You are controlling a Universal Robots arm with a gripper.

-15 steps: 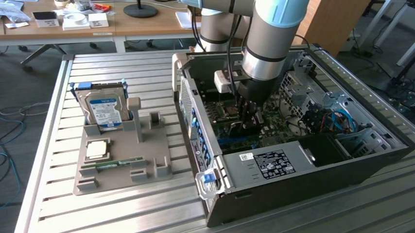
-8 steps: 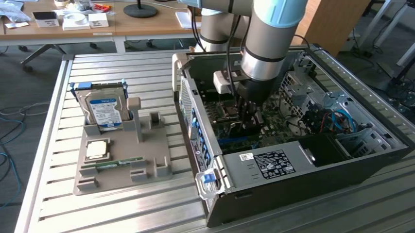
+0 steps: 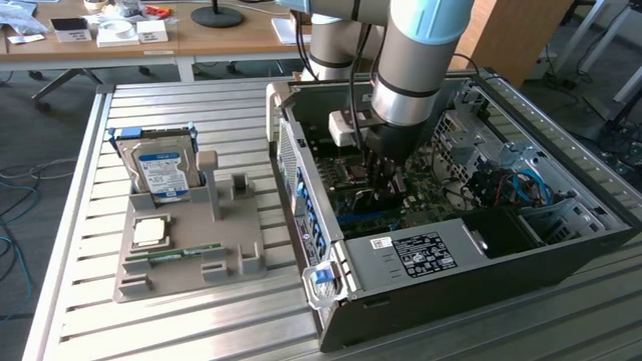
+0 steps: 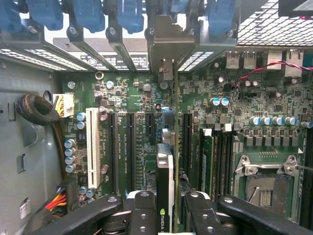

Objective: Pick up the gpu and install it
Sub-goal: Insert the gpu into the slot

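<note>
Plainly, the gripper (image 4: 166, 208) is clamped on the gpu (image 4: 165, 171): in the wrist view its two dark fingers (image 4: 144, 210) press on the card's flat faces from either side, and the card runs edge-on away from them with its green logo just above the grip. Holding it by the faces this way keeps the board upright and its lower edge free to meet a socket, which I judge to be the reason for the grip. The card stands over the motherboard (image 4: 234, 107), lined up lengthwise with the long black expansion slots (image 4: 131, 147) beside it, and its pale metal end reaches the rear wall of the case, under the row of blue retention clips (image 4: 129, 12). Whether its edge is already in a slot or just above one, I cannot tell. In the exterior view the gripper (image 3: 386, 177) reaches straight down into the open computer case (image 3: 561, 256), near the middle of the board and beyond the power supply (image 3: 422, 252). Well apart, to the exterior view's left, the grey fixture (image 3: 191, 274) on the slatted table (image 3: 90, 316) holds the hard drive (image 3: 161, 169) and the RAM stick (image 3: 186, 252).
</note>
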